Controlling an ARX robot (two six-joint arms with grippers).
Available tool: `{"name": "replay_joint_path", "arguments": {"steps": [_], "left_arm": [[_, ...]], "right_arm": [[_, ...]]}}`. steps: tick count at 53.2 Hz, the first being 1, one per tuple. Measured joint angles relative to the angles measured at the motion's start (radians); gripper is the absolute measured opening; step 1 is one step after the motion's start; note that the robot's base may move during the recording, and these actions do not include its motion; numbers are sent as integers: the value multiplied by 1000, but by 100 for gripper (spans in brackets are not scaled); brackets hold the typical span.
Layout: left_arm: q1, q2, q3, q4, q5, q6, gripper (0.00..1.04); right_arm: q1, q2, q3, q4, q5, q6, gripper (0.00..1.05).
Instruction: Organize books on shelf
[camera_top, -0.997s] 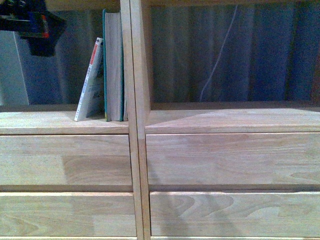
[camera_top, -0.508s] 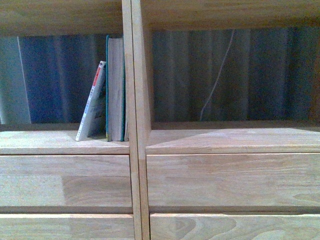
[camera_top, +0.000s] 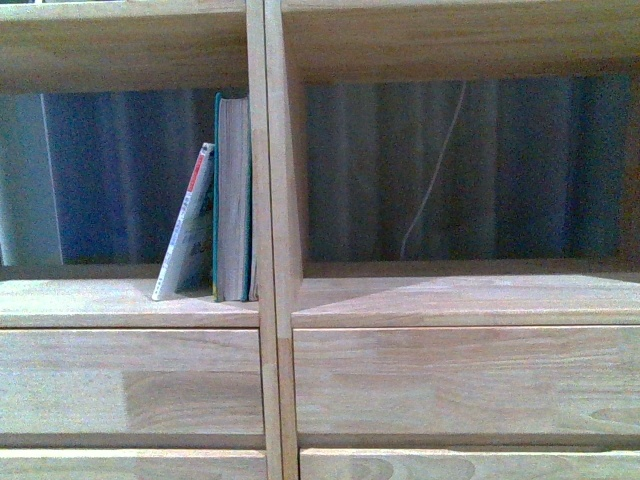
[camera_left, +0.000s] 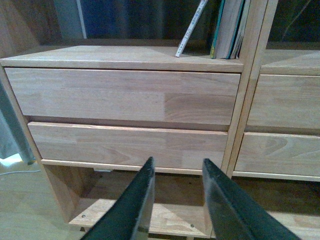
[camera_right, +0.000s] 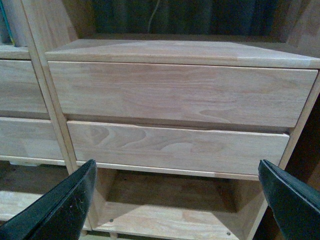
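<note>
The thin paperback (camera_top: 185, 222) leans its top against the tall teal hardback (camera_top: 232, 197). The hardback stands straight up, tight against the middle post of the light-wood shelf (camera_top: 262, 330). Both books sit in the left-hand compartment, at about 9 o'clock from the middle of the front view.

A second ago a dark arm showed at 10 o'clock in the front view. Now it is gone. The books look just the same as they did then, with the same lean and the same spot. The whole picture has slid down, so the board above the books now shows. I think this means the books are already put away and the arms have backed off, so the job looks close to done.

The left claw (camera_left: 176, 197) is low down, in front of the drawer fronts (camera_left: 122, 95), with its two fingers a small way apart and nothing between them. The right claw (camera_right: 177, 207) is spread wide open, holding nothing, in front of the other drawers (camera_right: 180, 90).

Some things are hard to see. The words on the paperback are too small to read. The left wrist view cuts off the tops of the books. A thin pale cord (camera_top: 432, 190) hangs behind the empty right compartment, and I cannot tell what it goes to. The back is dark and stripy.
</note>
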Motion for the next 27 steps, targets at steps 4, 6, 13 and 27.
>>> {"name": "replay_joint_path", "arguments": {"steps": [4,6,13,27], "left_arm": [[44,-16,-14,-5,42,-1,16],[66,-24,-21,-8,61,-2,9],[127,-46,-37,-14,124,-7,3],[288,-87,-66,-22,275,-8,3]], "right_arm": [[0,0,0,0,0,0,98],[0,0,0,0,0,0,98],[0,0,0,0,0,0,98],[0,0,0,0,0,0,98]]}}
